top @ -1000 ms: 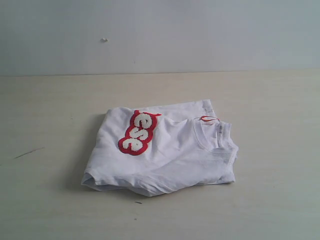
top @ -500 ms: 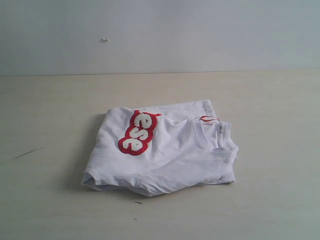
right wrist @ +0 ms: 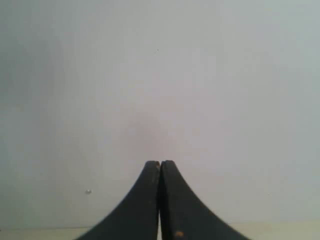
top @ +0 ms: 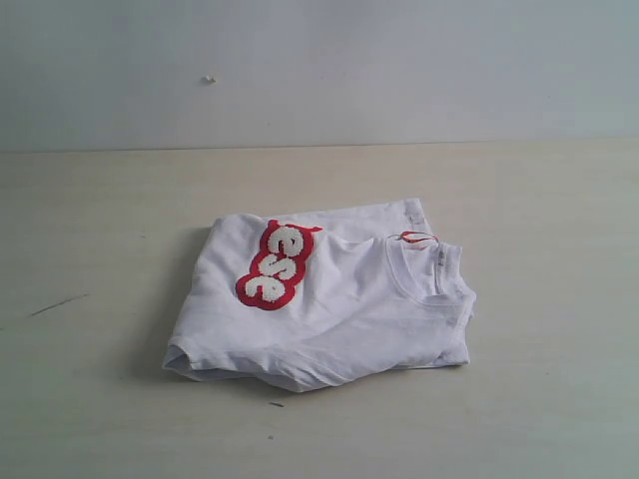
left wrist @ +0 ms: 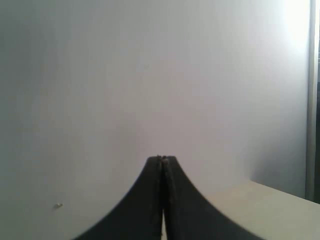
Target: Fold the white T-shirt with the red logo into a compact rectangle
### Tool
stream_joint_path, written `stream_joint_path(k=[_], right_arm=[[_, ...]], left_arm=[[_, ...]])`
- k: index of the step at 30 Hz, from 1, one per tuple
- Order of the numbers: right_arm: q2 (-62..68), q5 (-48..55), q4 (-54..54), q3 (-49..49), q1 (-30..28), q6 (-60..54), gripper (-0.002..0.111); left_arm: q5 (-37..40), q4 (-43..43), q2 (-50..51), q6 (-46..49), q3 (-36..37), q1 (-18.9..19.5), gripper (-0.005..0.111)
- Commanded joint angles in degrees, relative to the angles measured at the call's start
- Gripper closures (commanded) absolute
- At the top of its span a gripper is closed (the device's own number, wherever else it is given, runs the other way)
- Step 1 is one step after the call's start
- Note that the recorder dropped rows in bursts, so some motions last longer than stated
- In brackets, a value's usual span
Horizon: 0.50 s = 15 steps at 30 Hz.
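The white T-shirt [top: 329,299] lies folded into a rough rectangle in the middle of the table. Its ribbed neck [top: 424,269] and small orange tag [top: 414,238] sit at the right side. Part of the red logo [top: 275,264] shows on top, towards the left, with the letters "ese" visible. Neither arm appears in the exterior view. My left gripper [left wrist: 162,159] is shut on nothing and faces the pale wall, away from the shirt. My right gripper [right wrist: 160,163] is likewise shut and empty, pointing at the wall.
The light wooden table [top: 100,259] runs back to a pale wall [top: 319,70]. A dark scratch [top: 55,304] marks the table at the left. A table edge [left wrist: 280,200] shows in the left wrist view.
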Motion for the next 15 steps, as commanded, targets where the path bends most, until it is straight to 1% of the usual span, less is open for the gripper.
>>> stream_joint_path(k=[1, 15], right_arm=[[-0.24, -0.27, -0.35, 0.28, -0.43, 0.17, 0.108], [-0.24, 0.09, -0.35, 0.28, -0.43, 0.17, 0.108]], left_arm=[[-0.10, 0.05, -0.09, -0.23, 0.25, 0.14, 0.107], [-0.10, 0.05, -0.09, -0.23, 0.25, 0.14, 0.107]])
